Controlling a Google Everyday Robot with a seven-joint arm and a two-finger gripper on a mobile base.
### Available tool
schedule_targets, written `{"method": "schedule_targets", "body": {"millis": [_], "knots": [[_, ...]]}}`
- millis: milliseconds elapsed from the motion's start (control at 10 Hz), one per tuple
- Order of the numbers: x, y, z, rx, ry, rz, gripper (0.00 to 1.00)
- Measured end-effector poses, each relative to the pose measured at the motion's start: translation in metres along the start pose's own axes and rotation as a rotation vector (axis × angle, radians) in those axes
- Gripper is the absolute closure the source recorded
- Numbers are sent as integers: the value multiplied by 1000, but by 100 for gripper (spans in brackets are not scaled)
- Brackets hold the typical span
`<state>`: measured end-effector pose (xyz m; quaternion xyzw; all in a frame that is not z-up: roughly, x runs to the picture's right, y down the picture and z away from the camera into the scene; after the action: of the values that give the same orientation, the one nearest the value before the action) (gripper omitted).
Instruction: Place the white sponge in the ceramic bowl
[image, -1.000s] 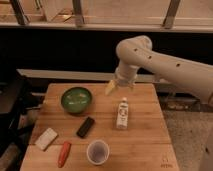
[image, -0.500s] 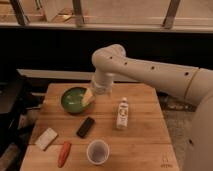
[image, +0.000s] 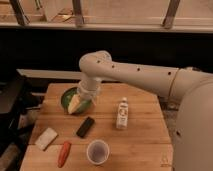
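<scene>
white sponge (image: 46, 138): flat off-white block, near left on the table (image: 142, 145)
ceramic bowl (image: 64, 98): round, glossy green
tool (image: 75, 103): over the bowl; open

pincer (image: 75, 104) over ceramic bowl (image: 65, 98), white sponge (image: 46, 138) well apart on wooden table (image: 142, 145)

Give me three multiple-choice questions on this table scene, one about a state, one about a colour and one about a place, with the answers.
1. The white sponge is: A lying on the table; B inside the ceramic bowl; C held in the air.
2. The bowl's colour is: A blue; B red; C green.
3. The gripper is: A over the sponge; B over the bowl; C past the table's right edge.
Answers: A, it lies flat at the table's front left; C, its rim is glossy green; B, it hangs at the bowl, apart from the sponge.
</scene>
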<state>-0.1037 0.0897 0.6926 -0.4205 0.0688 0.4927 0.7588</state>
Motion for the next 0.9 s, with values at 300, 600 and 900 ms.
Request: {"method": "schedule_targets", "body": {"millis": [300, 600, 900], "knots": [[0, 0, 0, 0, -1, 1, 20], [-19, 15, 5, -28, -35, -34, 20], [-32, 48, 36, -68, -4, -126, 20]]}}
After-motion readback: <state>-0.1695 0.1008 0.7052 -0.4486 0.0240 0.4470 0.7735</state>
